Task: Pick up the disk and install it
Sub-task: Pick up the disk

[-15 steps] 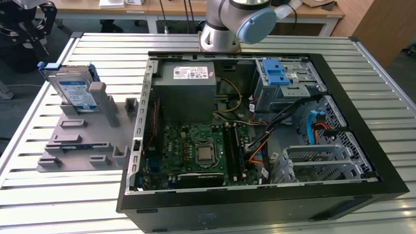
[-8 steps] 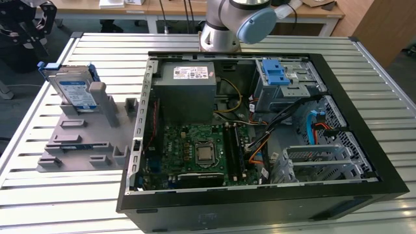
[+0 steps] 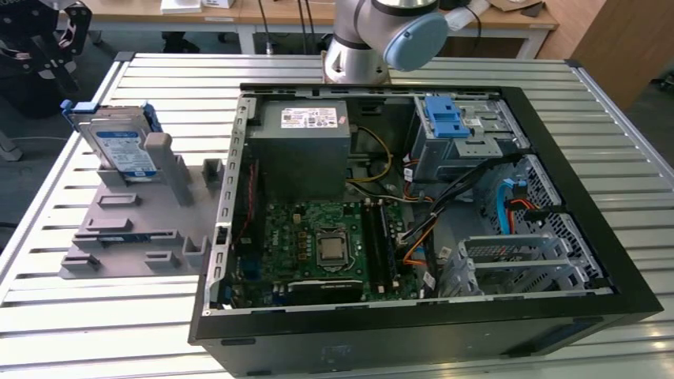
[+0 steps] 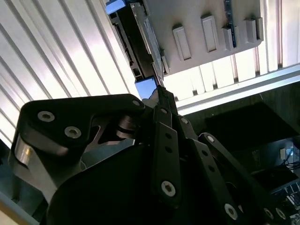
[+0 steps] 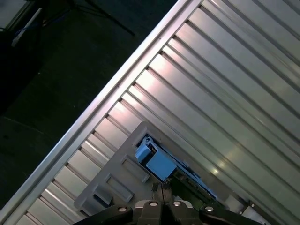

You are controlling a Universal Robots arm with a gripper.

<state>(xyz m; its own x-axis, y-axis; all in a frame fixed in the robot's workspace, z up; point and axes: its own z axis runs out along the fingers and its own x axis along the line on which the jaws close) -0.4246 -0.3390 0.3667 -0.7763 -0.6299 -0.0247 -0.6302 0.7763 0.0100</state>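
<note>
Gripper (image 4: 159, 93) fingers (image 4: 166, 136) clenched, empty, hovering apart from disk (image 3: 116, 146), upright in grey holder (image 3: 121, 229) beside PC case (image 3: 421, 332). Approach step; grasp prob. needs fingers released, lined up w/ disk.

- Slatted metal desk (image 3: 95, 324), pale and ribbed.
- Grey moulded holder block (image 3: 126, 237) lies on it, toward the exterior view's left.
- Open black computer case (image 3: 421, 335) lies just beside the block.

Exterior view looks down — wrist views share disk (image 4: 144, 33) (image 5: 158, 164).
</note>
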